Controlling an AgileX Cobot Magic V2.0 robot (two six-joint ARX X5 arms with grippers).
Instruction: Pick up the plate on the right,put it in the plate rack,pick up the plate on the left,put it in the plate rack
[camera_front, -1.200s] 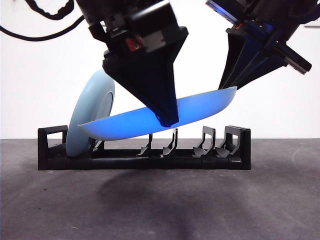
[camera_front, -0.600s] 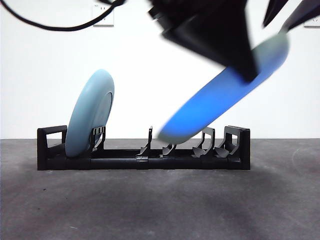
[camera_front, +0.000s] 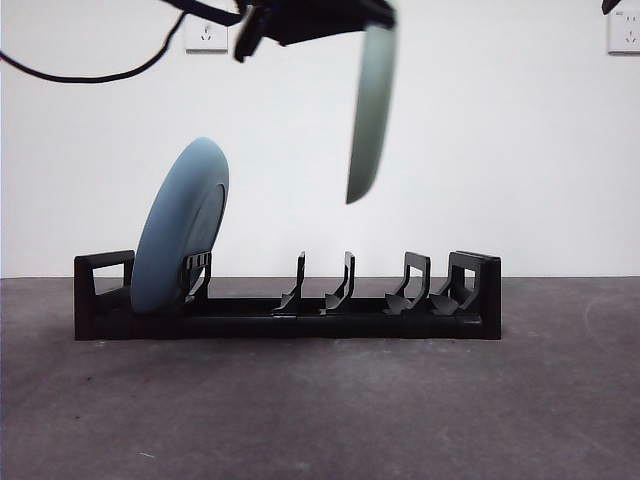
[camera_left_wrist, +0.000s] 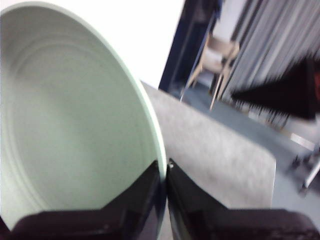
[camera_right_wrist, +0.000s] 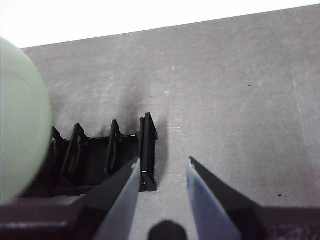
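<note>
At the left end of the plate rack (camera_front: 288, 308) one pale blue plate (camera_front: 180, 232) already stands, leaning in the first slot. Right of it, high above the middle prongs (camera_front: 344, 284), the second plate (camera_front: 371, 110) hangs nearly on edge in the air, well clear of the rack, pinched at its rim by the left gripper (camera_left_wrist: 164, 172), whose jaws are pressed tight on either side of the rim in the left wrist view. To seat it well, I judge the plate should stay vertical and come straight down with its lower edge lined up between a pair of free prongs, leaving a gap from the standing plate, and the jaws should part only once the rim rests in the rack's channel. Further right, the right gripper (camera_right_wrist: 162, 172) waits with its jaws spread and empty, above the rack's boxy right end (camera_right_wrist: 148, 152) on the grey table (camera_right_wrist: 240, 100).
</note>
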